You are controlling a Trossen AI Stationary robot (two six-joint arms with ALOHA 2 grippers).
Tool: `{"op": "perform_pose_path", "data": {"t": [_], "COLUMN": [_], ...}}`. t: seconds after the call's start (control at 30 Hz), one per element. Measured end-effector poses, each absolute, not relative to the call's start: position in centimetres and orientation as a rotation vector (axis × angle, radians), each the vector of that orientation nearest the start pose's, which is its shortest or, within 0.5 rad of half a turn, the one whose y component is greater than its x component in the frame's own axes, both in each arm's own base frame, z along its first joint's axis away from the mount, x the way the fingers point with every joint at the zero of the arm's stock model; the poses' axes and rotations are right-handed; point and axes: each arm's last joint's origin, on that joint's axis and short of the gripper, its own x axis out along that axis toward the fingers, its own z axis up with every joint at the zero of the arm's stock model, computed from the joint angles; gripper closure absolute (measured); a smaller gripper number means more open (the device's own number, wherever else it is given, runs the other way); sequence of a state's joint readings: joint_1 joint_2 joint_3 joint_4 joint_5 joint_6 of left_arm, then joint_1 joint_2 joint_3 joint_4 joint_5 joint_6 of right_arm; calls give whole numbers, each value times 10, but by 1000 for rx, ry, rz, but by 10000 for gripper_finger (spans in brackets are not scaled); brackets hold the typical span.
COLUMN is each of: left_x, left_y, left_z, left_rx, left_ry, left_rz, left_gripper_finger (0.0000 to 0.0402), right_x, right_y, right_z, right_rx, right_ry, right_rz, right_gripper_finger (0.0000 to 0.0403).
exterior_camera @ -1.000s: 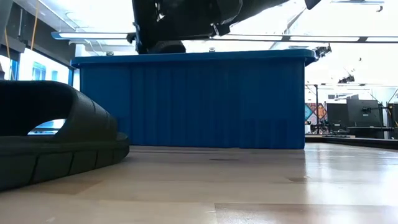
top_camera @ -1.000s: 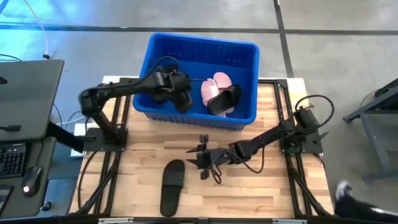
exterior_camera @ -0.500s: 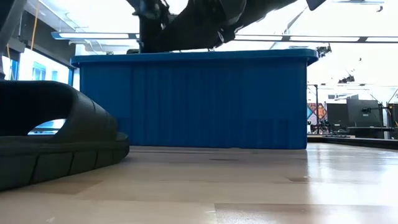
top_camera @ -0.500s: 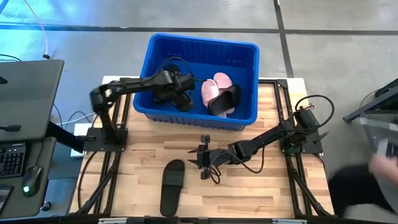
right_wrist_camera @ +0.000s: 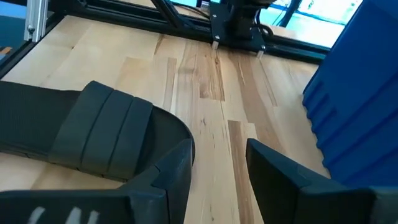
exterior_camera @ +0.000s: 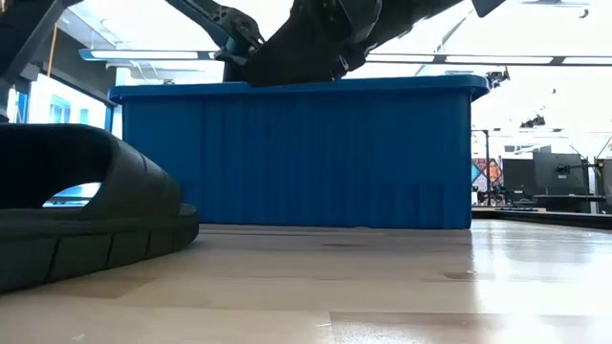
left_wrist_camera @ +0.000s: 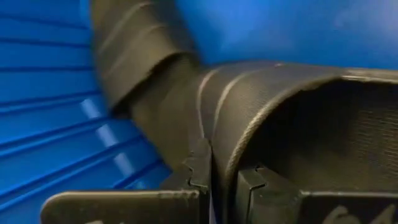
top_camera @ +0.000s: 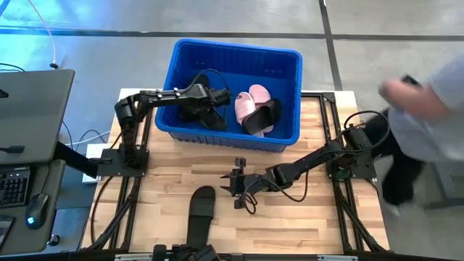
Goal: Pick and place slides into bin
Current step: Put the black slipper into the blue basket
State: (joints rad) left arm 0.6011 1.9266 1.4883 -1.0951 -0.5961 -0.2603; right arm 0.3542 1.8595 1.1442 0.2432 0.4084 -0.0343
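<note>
Left gripper (top_camera: 217,96) is inside the bin (top_camera: 286,56) pinching a black slide (left_wrist_camera: 273,124), so I'd lower it before letting go, while the right gripper (top_camera: 233,181), fingers spread, lines up on the slide (top_camera: 201,217) at its 7 o'clock.

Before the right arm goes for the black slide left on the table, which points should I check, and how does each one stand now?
1. Right tool open: ok; its fingers stand apart.
2. Black slide free on the table: ok, nothing touches it.
3. Right tool around the slide: not ok; it sits beside the slide.
4. Left tool out of the blue bin: not ok; it is over the bin.
5. Left tool released its black slide: cannot tell.
6. Room clear: not ok; a person is at the right edge.
</note>
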Motion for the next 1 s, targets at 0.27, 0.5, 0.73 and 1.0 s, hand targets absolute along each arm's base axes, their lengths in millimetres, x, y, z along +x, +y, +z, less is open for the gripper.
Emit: {"op": "perform_pose_path", "data": {"t": [0.27, 0.5, 0.73, 1.0], "left_x": [303, 308, 319, 336], "left_y": [219, 221, 209, 184], "left_z": [198, 207, 230, 275], "left_rx": [-154, -166, -177, -27], "left_ry": [1473, 1481, 1507, 1517], "left_rz": [1059, 956, 751, 647], "left_gripper_finger": [365, 287, 224, 211], "right_x": [381, 381, 381, 381], "right_y": [129, 129, 129, 128], "right_z": [196, 196, 196, 195], "right_rx": [-189, -194, -195, -196], "right_ry": [461, 467, 470, 473], "right_rz": [-52, -52, -52, -52], "right_gripper_finger": [261, 261, 261, 261]}}
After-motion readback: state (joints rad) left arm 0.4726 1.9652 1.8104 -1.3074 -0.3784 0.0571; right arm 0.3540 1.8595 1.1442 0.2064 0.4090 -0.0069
